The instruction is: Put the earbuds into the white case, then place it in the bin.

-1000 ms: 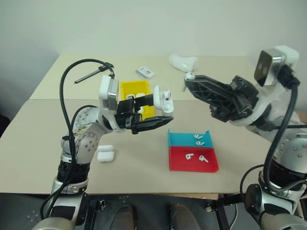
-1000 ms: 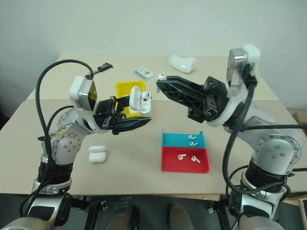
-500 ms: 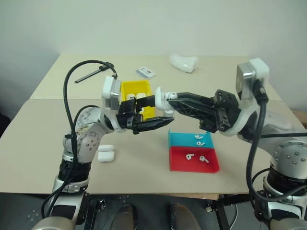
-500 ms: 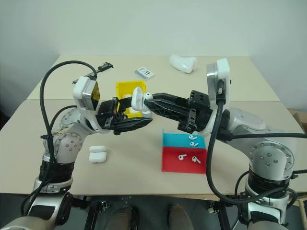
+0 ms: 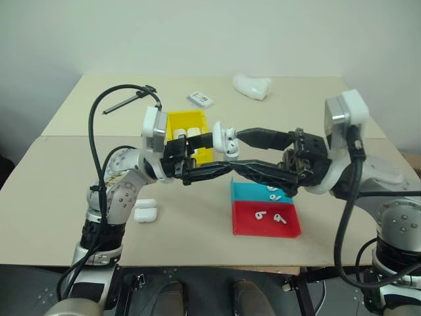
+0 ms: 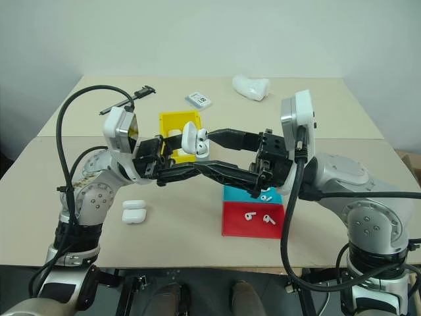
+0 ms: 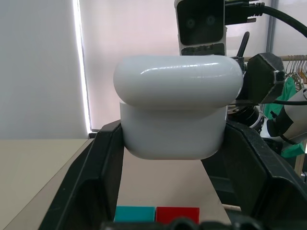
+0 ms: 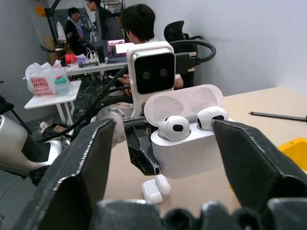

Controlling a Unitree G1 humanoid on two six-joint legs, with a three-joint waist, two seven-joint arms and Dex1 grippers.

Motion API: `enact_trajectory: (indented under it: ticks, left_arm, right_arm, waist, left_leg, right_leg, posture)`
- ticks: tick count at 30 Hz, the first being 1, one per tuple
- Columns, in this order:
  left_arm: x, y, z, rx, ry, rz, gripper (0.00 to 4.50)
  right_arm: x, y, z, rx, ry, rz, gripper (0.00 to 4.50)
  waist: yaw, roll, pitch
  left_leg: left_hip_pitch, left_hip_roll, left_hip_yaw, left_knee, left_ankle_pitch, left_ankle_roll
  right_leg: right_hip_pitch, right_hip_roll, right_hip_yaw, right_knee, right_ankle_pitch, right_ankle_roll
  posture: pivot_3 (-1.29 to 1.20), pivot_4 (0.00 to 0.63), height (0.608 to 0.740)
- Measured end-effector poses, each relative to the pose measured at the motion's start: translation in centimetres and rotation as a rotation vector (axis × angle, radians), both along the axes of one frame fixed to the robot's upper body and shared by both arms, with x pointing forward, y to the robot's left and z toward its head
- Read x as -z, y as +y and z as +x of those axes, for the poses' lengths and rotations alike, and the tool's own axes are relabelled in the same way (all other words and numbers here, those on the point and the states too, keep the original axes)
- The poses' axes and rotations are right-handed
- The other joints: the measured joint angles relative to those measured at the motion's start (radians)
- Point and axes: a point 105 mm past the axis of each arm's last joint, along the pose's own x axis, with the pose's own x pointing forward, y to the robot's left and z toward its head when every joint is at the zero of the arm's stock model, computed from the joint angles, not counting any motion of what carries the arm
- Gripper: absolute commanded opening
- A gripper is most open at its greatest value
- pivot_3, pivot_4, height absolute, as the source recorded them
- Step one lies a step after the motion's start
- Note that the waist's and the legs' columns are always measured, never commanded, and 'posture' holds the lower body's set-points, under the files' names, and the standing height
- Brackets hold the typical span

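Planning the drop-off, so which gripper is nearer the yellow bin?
Left. The left gripper, shut on the white case, is just beside the bin; the right gripper, open around the case, lies farther right.

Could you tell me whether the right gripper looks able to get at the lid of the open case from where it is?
Probably yes. The left gripper holds the case up with its lid open and two earbuds seated, and the right gripper stands open around it, with nothing between.

The white case [image 7: 175,115] hides most of the right gripper [image 7: 259,86] behind it in the left wrist view
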Motion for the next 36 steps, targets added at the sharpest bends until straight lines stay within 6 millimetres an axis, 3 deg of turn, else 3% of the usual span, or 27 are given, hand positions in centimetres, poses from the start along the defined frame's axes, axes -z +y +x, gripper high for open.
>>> enact_trajectory:
  ticks: [7, 14, 19, 25, 28, 31, 36]
  left_arm:
    - [-0.1, 0.0, -0.1, 0.008, -0.004, -0.004, 2.78]
    - [0.5, -0.6, -0.3, 0.031, 0.009, 0.017, 2.78]
    - [1.9, -1.6, -0.3, 0.033, 0.037, 0.066, 2.78]
    - [3.0, -2.9, 0.0, -0.008, 0.031, 0.127, 2.78]
    - [3.2, -3.2, 0.3, -0.035, 0.019, 0.141, 2.78]
    - [3.3, -3.3, 0.4, -0.046, 0.020, 0.143, 2.78]
    - [3.8, -3.0, 0.9, -0.093, 0.036, 0.154, 2.78]
  right_arm:
    - [0.4, -1.0, -0.2, 0.011, 0.037, 0.009, 4.07]
    - [-0.9, -2.1, 0.6, 0.049, 0.005, 0.003, 1.77]
    - [-2.8, -1.9, 1.3, 0.092, -0.100, -0.130, 0.01]
    - [-4.4, 1.0, 2.0, 0.113, -0.190, -0.370, 0.01]
    - [-3.6, 1.9, 2.0, 0.096, -0.213, -0.517, 0.01]
    - [-1.8, 1.9, 2.1, 0.067, -0.204, -0.642, 0.01]
    - [-1.3, 0.3, 2.4, 0.078, -0.253, -0.728, 0.01]
  waist:
    - [0.000, 0.000, 0.000]
    - [0.000, 0.000, 0.000]
    - [-0.003, 0.000, 0.000]
    - [-0.003, 0.001, 0.000]
    - [0.001, 0.001, 0.000]
    - [0.005, 0.001, 0.000]
    - [0.005, 0.001, 0.000]
  left_leg:
    - [0.000, 0.000, 0.000, 0.000, 0.000, 0.000]
    - [0.000, 0.000, 0.000, 0.000, 0.000, 0.000]
    - [0.000, 0.000, 0.000, 0.000, 0.000, 0.000]
    - [-0.001, 0.001, 0.000, -0.001, 0.000, 0.000]
    - [-0.003, 0.000, 0.001, 0.000, 0.000, 0.001]
    - [-0.006, 0.000, 0.000, 0.001, -0.001, 0.002]
    - [-0.006, 0.000, 0.000, 0.002, -0.002, 0.003]
  right_leg:
    - [0.000, 0.000, 0.000, 0.000, 0.000, 0.000]
    - [0.000, 0.000, 0.000, 0.000, 0.000, 0.000]
    - [-0.001, 0.000, 0.001, 0.000, 0.000, 0.000]
    - [-0.003, 0.001, 0.001, 0.000, 0.000, -0.001]
    - [-0.004, 0.000, 0.001, -0.001, 0.000, 0.000]
    - [-0.004, -0.002, 0.000, -0.002, 0.000, 0.000]
    - [-0.004, -0.002, -0.001, -0.002, 0.000, 0.000]
  posture:
    - [0.00, 0.150, 0.740]
    - [0.00, 0.150, 0.740]
    - [0.00, 0.150, 0.740]
    - [0.00, 0.150, 0.740]
    - [0.00, 0.150, 0.740]
    - [0.00, 0.150, 0.740]
    - [0.00, 0.150, 0.740]
